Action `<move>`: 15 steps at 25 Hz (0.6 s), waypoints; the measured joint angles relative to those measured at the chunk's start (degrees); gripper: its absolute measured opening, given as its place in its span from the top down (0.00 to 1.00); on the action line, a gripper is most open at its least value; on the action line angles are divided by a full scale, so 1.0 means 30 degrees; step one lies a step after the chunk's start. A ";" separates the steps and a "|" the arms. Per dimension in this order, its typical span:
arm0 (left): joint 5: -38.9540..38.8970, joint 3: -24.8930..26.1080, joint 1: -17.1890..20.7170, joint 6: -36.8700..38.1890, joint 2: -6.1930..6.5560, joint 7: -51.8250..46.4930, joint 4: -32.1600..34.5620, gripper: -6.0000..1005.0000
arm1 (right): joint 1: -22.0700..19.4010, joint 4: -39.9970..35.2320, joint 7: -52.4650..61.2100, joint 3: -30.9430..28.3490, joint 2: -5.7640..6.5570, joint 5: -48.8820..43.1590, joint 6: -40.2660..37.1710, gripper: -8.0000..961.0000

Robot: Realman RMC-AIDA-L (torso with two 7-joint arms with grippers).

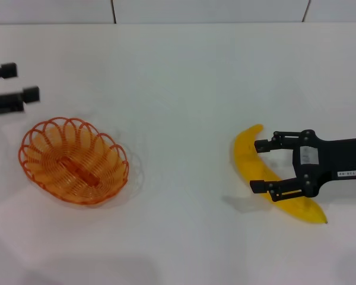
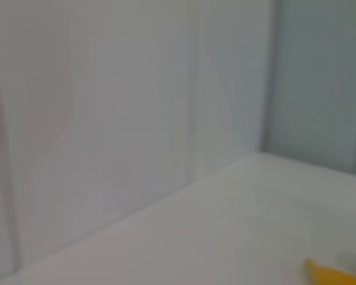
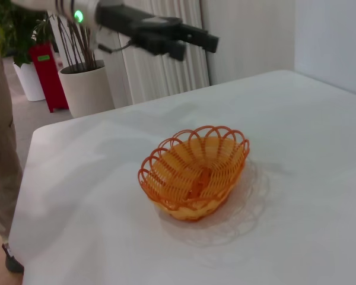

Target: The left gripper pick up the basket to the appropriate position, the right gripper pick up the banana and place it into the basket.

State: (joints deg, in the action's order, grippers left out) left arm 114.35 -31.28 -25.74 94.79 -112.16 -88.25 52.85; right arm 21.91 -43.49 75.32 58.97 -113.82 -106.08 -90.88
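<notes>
- right claw point(image 1: 260, 165) open, fingers straddling the banana's point(image 1: 249, 155) mid-section from the robot's right side; one finger near the upper part, the other point(image 1: 267, 187) over the lower part. Not closed on it yet as far as I can tell.
- banana lies flat on the white bench point(image 1: 184, 83), long axis running from upper-left tip to lower-right tip in the head view, roughly crosswise to the claw's reach direction, so a straight close should pinch it across its width.
- basket point(image 1: 74, 160) sits upright on the bench, well apart to the robot's left of the banana; empty apart from its own wire base.
- left claw point(image 1: 13, 89) hovers just beyond the basket's far-left rim, fingers apart, holding nothing; above and clear of the basket in the right wrist view.
- left claw is the nearer one to the basket, right claw to the banana.
- left wrist view shows only bench, wall and a sliver of yellow at the edge.
</notes>
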 joint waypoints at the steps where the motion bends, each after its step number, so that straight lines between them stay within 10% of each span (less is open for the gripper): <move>1: 0.0227 -0.0022 -0.0103 -0.0162 0.0060 -0.0573 0.0178 0.14 | 0.0016 0.0008 0.0000 0.0000 -0.0002 0.0000 0.0001 0.08; 8: 0.4425 -0.0090 -0.2106 -0.0746 0.0912 -0.4927 0.0556 0.16 | 0.0051 0.0026 0.0000 0.0000 -0.0047 0.0000 0.0001 0.08; 15: 0.8015 -0.0092 -0.3085 -0.1434 0.0318 -0.5304 0.0592 0.17 | 0.0069 -0.0044 0.0104 0.0001 -0.0060 0.0001 0.0001 0.08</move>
State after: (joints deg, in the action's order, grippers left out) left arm 138.39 -31.56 -35.00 90.49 -111.20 -104.17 54.63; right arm 22.12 -43.63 75.63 58.97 -114.00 -106.08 -90.88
